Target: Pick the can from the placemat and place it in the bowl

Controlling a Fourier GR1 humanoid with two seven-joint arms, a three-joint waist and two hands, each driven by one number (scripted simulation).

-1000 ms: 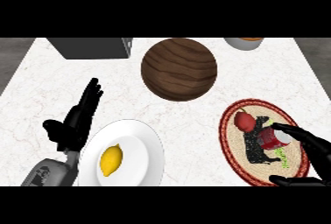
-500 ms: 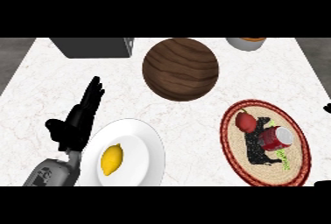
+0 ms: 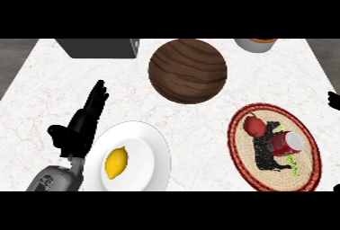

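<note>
Red can (image 3: 285,143) stands upright on the placemat (image 3: 244,148), ungrasped. Only a sliver of the right hand (image 3: 334,99) is seen, fingers untellable. The can should be clasped around its sides before being carried to the wooden bowl (image 3: 188,70).

We're at a kitchen counter: white marble top (image 3: 192,121), round brown wooden bowl (image 3: 187,70), white plate (image 3: 147,157) with yellow lemon (image 3: 117,162).

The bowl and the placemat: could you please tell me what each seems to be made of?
The bowl looks like dark brown wood with a smooth finish, showing wavy grain lines. The placemat looks like woven straw or rattan, judging by its tan ribbed surface and red braided rim.
</note>
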